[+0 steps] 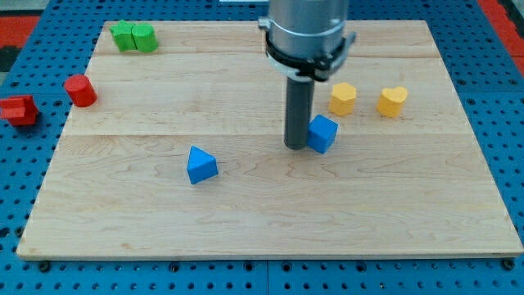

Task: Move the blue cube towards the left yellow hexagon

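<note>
The blue cube (322, 133) sits right of the board's middle. My tip (295, 146) rests on the board against the cube's left side, touching or nearly touching it. The left yellow hexagon (343, 97) lies just above and to the right of the cube, with a small gap between them. A second yellow block, heart-like in shape (393, 101), lies further right.
A blue triangular block (201, 165) lies left of centre. Two green blocks (134, 37) sit together at the top left. A red cylinder (80, 90) is at the board's left edge, and a red block (19, 109) lies off the wooden board (270, 221).
</note>
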You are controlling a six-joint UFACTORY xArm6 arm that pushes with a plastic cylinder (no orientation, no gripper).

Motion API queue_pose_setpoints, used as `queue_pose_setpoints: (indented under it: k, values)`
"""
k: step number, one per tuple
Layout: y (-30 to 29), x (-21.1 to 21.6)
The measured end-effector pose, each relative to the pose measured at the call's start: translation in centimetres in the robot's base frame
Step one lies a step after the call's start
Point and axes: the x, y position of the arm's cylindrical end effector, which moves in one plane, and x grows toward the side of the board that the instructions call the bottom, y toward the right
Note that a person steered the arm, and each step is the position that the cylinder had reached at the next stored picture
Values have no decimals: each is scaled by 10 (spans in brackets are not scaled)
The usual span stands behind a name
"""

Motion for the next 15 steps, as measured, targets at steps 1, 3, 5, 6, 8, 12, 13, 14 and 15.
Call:
queue_pose_setpoints:
  k: [1,3,5,6,8,12,13,14,15]
  values:
    - [13,12]
    - [77,-18]
    - [78,-50]
    - [19,-51]
    - [-8,-49]
    - [-76,-81]
    - [-79,-48]
    - [-48,-83]
    - [-18,-88]
